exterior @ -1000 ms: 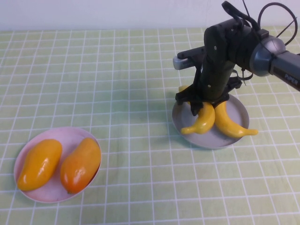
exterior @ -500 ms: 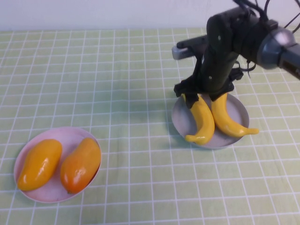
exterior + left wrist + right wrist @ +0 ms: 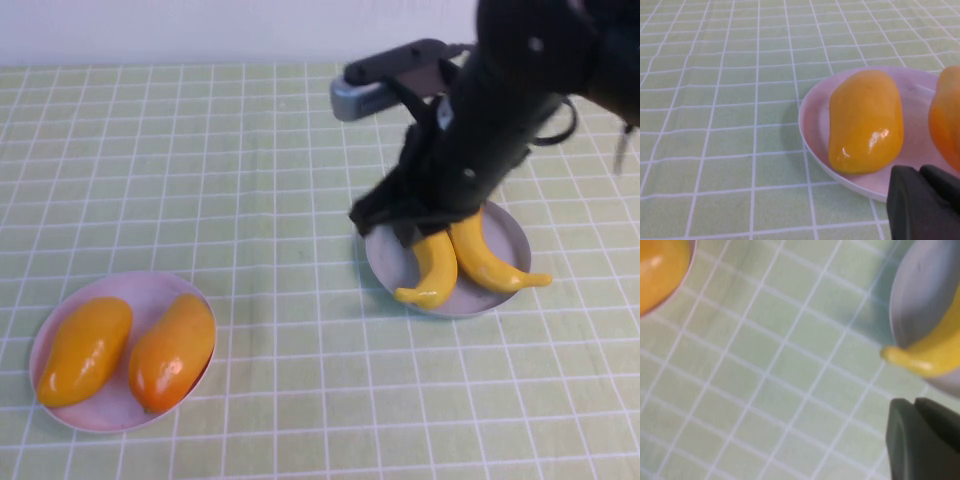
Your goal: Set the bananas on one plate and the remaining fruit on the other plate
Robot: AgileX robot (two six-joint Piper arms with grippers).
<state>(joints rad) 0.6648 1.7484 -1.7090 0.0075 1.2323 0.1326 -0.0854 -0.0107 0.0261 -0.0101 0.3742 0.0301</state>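
Grey-blue plate (image 3: 505, 236), right side of green-checked counter (image 3: 250, 180): two bananas (image 3: 470, 262) lying on it. Pink plate (image 3: 110, 400), near left: two orange mango-shaped fruits (image 3: 125, 350). Right gripper (image 3: 400, 215) above grey plate's far-left rim, closed and empty. Left gripper (image 3: 922, 200) beside pink plate, closed and empty.
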